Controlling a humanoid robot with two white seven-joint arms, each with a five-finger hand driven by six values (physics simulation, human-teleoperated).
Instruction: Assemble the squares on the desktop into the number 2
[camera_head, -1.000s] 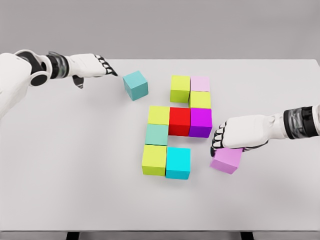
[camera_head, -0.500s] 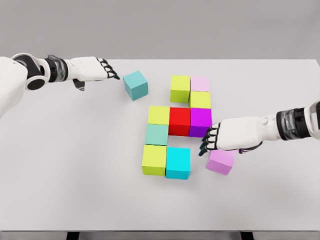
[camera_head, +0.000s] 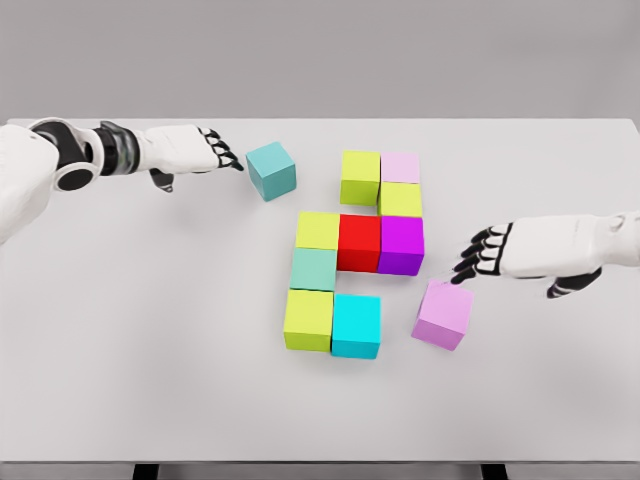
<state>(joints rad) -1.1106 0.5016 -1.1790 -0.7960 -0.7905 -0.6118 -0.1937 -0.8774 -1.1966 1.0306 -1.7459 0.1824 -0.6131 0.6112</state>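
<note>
Coloured cubes form a partial figure on the white table (camera_head: 150, 330): a yellow-green cube (camera_head: 360, 176) and a pale pink cube (camera_head: 401, 167) on top, a yellow cube (camera_head: 400, 200) below, then a yellow (camera_head: 318, 230), red (camera_head: 359, 241), purple (camera_head: 401, 243) row, a mint cube (camera_head: 314, 268), and a yellow-green (camera_head: 309, 318) and cyan (camera_head: 356, 324) pair at the bottom. A loose violet cube (camera_head: 443, 314) lies right of the cyan one. My right hand (camera_head: 478, 256) hovers open just above and right of it. A loose teal cube (camera_head: 271, 170) sits at upper left; my left hand (camera_head: 218, 153) is open, fingertips just left of it.
The table's front edge runs along the bottom of the view, its far edge behind the cubes. Both white forearms reach in from the sides at mid height.
My right hand has let go of the violet cube and drawn back to the right, after shifting the cube slightly left. My left hand has crept closer to the teal cube.
</note>
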